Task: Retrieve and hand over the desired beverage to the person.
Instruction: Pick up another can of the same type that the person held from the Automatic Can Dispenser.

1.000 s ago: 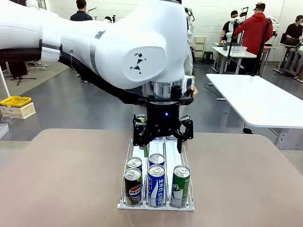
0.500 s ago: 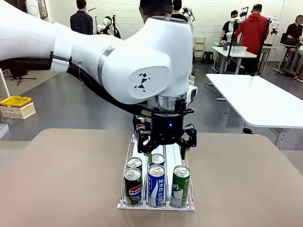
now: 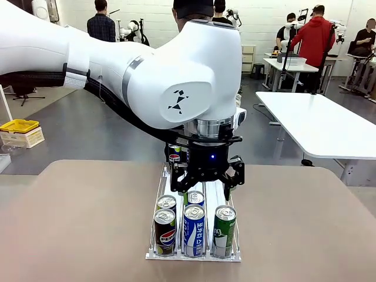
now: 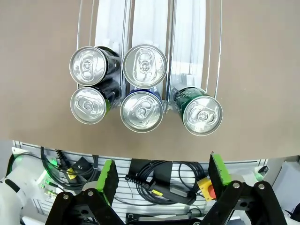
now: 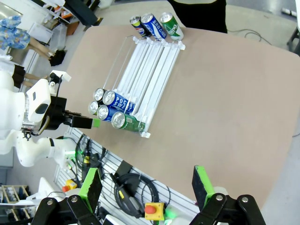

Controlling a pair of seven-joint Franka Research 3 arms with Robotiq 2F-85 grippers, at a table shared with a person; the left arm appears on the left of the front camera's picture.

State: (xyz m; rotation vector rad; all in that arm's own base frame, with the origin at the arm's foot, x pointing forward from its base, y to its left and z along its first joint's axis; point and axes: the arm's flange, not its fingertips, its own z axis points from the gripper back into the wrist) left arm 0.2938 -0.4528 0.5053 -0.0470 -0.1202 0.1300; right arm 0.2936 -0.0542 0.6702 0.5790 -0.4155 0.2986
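**Front view.** We see the left arm reaching across the middle. Its left gripper (image 3: 205,187) hangs with fingers spread and empty, just above the near cluster of cans in a white wire can rack (image 3: 235,256) on the brown table (image 3: 76,223). The front row holds 3 cans: a Pepsi can (image 3: 165,234), a blue-and-white can (image 3: 194,230) and a green can (image 3: 224,231). 2 more cans stand directly behind the first 2. The person (image 3: 194,7) stands at the far side, mostly hidden by the arm.

**Left wrist view.** We look straight down past the green pads (image 4: 108,180), which are set wide apart with nothing between them. 5 can tops sit in the rack's 3 lanes, as 2, 2 and 1.

**Right wrist view.** The right gripper (image 5: 146,187) hangs wide open and empty over the table's near edge, well apart from the rack. 5 cans crowd the rack's near end, with the left gripper just beside them. 3 far cans (image 5: 152,23) stand at the other end.
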